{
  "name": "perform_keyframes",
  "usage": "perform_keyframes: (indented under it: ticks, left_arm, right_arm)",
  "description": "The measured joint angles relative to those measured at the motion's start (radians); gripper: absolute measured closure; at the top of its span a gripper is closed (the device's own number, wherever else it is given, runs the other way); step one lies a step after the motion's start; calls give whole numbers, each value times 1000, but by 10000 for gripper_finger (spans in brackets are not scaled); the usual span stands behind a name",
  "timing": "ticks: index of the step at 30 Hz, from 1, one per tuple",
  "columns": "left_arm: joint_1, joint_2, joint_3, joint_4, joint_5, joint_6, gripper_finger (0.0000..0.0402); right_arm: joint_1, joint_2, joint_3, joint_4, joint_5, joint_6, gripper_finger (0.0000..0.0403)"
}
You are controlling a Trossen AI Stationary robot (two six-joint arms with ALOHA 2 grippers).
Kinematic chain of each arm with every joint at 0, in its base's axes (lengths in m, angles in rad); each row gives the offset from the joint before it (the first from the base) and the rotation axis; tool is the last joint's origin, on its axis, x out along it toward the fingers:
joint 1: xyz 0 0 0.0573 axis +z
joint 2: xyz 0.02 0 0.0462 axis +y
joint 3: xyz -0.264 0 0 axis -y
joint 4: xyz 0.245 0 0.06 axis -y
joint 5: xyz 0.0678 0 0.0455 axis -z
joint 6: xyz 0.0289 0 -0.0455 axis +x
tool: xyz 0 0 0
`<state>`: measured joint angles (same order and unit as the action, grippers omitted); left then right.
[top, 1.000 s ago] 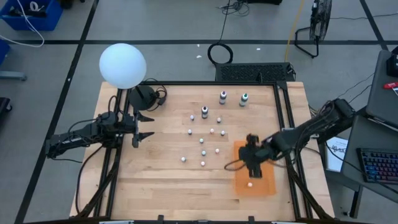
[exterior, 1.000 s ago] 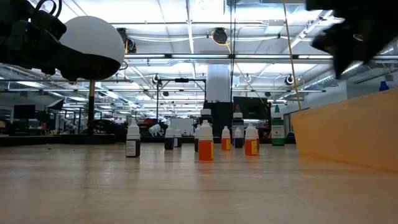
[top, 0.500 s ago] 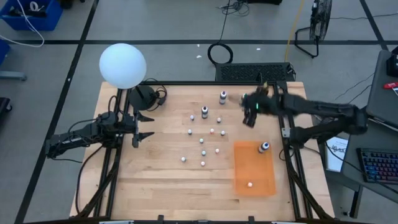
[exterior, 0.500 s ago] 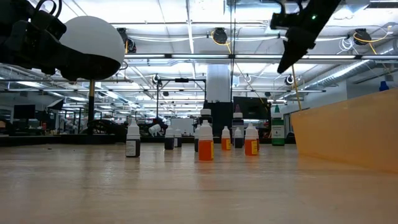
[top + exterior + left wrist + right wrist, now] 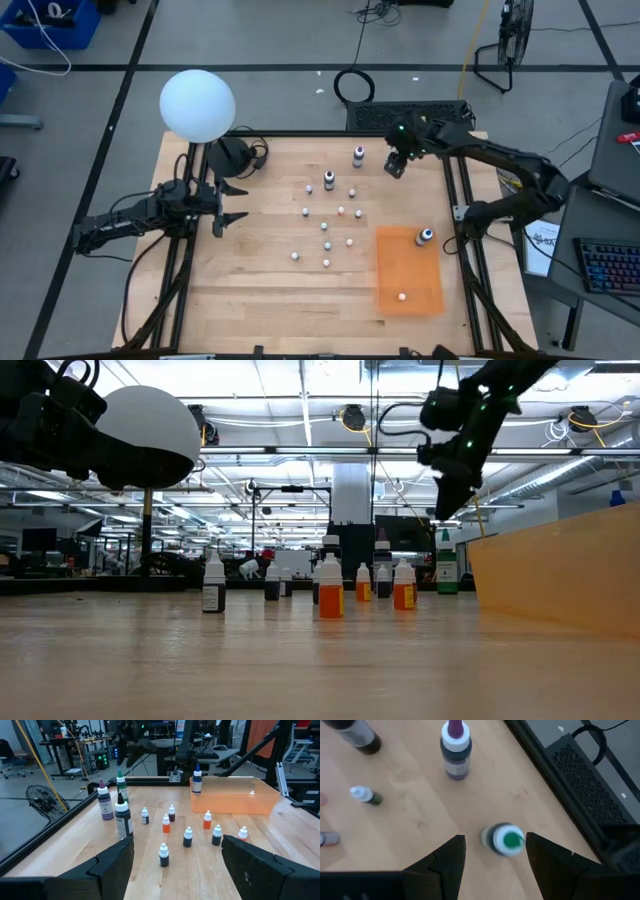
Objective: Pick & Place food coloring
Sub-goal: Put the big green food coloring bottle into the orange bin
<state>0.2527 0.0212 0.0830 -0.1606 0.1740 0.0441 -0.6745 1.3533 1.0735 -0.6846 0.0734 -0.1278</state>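
Right gripper point(image 5: 492, 865) hangs in the air over the far right part of the table point(image 5: 250, 290), right above the green-topped bottle point(image 5: 502, 840). Its two dark fingers point(image 5: 445, 865) are spread apart, one on each side of the bottle, and nothing is between them but air. They do not touch the bottle. The bottle stands upright on the wood.

Just beside it stands the purple-topped bottle point(image 5: 455, 750). It has a pale label on its dark body, but the writing on it is too small to read. A dark bottle with a pale top point(image 5: 329, 181) stands a bit closer to the middle of the table.

Many tiny bottles point(image 5: 326, 228) stand spread out in the middle of the table. Some have orange bodies and some have dark bodies, and all have white tops. No words can be read on any of them.

An orange bin with raised walls stands on the right side of the table. A blue-topped bottle point(image 5: 425, 237) stands on its far end, and one tiny whitish bottle point(image 5: 402, 296) sits on its near end.

Left gripper point(image 5: 232, 203) waits at the left side of the table with its fingers wide apart and empty. A white ball lamp point(image 5: 197, 104) stands behind it.
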Motion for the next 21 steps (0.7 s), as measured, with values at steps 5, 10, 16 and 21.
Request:
perform_keyframes:
  ticks: [5,10,16,21]
  left_arm:
    - [0,0,0,0,0,0,103]
    - [0,0,0,0,0,0,103]
    - [0,0,0,0,0,0,103]
    - [0,0,0,0,0,0,103]
  right_arm:
    - [-11,98,1,35,1,-29,206]
    - [-31,144,1,31,3,-40,206]
    - [-33,134,1,38,5,-62,206]
    - [-33,93,1,66,8,-68,206]
